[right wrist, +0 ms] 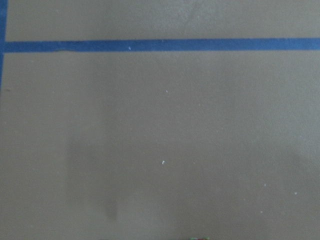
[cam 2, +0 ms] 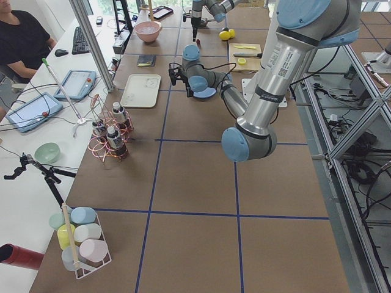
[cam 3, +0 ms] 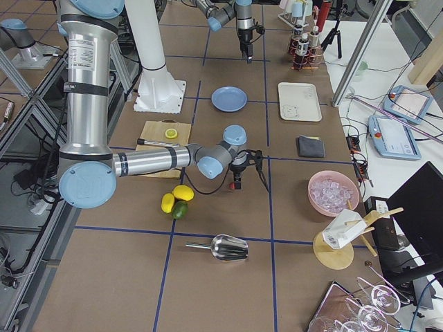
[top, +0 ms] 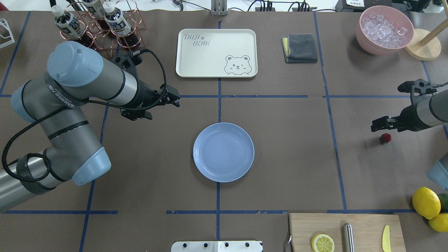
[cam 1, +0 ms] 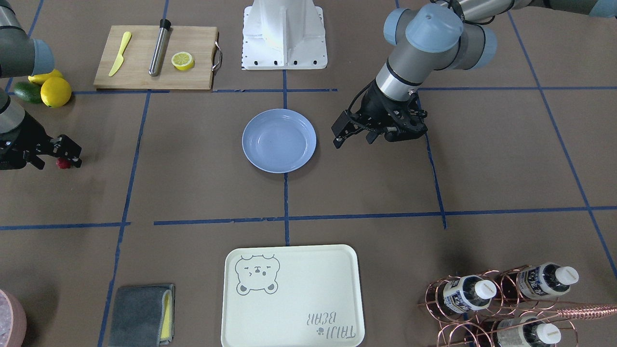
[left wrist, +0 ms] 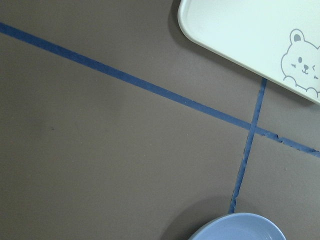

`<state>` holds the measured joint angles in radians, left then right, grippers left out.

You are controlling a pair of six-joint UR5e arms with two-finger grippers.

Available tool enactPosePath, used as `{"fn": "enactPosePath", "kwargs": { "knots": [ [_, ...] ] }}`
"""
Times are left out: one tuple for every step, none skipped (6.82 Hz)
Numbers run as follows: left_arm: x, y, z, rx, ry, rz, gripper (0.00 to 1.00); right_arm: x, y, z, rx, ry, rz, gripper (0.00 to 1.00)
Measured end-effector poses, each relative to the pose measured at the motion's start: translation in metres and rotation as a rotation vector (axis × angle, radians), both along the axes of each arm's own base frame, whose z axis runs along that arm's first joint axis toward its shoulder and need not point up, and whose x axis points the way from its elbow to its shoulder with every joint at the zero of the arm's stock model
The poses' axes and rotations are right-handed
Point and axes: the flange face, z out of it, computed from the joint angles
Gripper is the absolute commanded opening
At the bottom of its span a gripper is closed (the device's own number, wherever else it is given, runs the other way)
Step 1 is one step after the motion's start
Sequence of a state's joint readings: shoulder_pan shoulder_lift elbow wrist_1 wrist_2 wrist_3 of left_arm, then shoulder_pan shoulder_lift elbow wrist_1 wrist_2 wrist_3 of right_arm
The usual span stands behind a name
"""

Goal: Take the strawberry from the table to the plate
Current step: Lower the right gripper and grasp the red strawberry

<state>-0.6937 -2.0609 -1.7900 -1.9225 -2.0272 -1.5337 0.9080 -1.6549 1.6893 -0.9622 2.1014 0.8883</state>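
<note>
The strawberry [cam 1: 63, 164] [top: 385, 137], small and dark red, lies on the brown-paper table [top: 280, 157] far to the robot's right. My right gripper [cam 1: 56, 158] [top: 386, 126] hangs open just over it, a finger on either side; I cannot tell whether they touch it. The light-blue plate [cam 1: 279, 140] [top: 223, 152] sits empty at the table's centre, and its rim [left wrist: 240, 227] shows in the left wrist view. My left gripper [cam 1: 353, 140] [top: 162, 106] hovers open and holds nothing, beside the plate on the robot's left. The right wrist view shows only table and tape.
A cutting board [top: 344, 231] with a lemon half [top: 322, 242], a metal cylinder and a yellow knife lies near the robot's right. Lemons [top: 426, 202] and an avocado sit beside it. Farther off are the cream bear tray [top: 216, 52], a grey cloth [top: 299, 48], a bottle rack [top: 101, 24] and a pink ice bowl [top: 386, 29].
</note>
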Motion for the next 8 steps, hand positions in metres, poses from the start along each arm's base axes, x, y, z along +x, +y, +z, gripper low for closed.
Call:
{"fn": "enactPosePath", "kwargs": {
  "knots": [
    [-0.003, -0.003, 0.0, 0.004, -0.003, -0.004, 1.0, -0.003, 0.006, 0.008, -0.011, 0.011, -0.01, 0.69],
    [-0.005, -0.004, 0.002, 0.004, -0.005, -0.006, 1.0, -0.004, 0.008, 0.014, -0.019, 0.019, -0.015, 0.28],
    [-0.006, -0.005, 0.004, 0.003, -0.007, -0.007, 1.0, -0.005, 0.008, 0.016, -0.022, 0.022, -0.019, 0.0],
    [-0.006, -0.005, 0.005, 0.001, -0.009, -0.008, 1.0, -0.005, 0.009, 0.018, -0.021, 0.024, -0.022, 0.0],
    [-0.009, -0.006, 0.007, 0.0, -0.01, -0.012, 1.0, -0.005, 0.009, 0.017, -0.017, 0.024, -0.024, 0.0],
    [-0.02, -0.013, 0.007, -0.001, -0.011, -0.03, 1.0, -0.004, 0.008, 0.01, -0.007, 0.014, -0.024, 0.0],
    [-0.033, -0.022, 0.01, 0.01, -0.025, -0.044, 1.0, -0.006, 0.007, -0.004, 0.011, -0.006, -0.026, 0.0],
    [-0.043, -0.026, 0.02, 0.045, -0.055, -0.033, 1.0, -0.011, 0.002, -0.026, 0.036, -0.034, -0.026, 0.0]
  ]
}}
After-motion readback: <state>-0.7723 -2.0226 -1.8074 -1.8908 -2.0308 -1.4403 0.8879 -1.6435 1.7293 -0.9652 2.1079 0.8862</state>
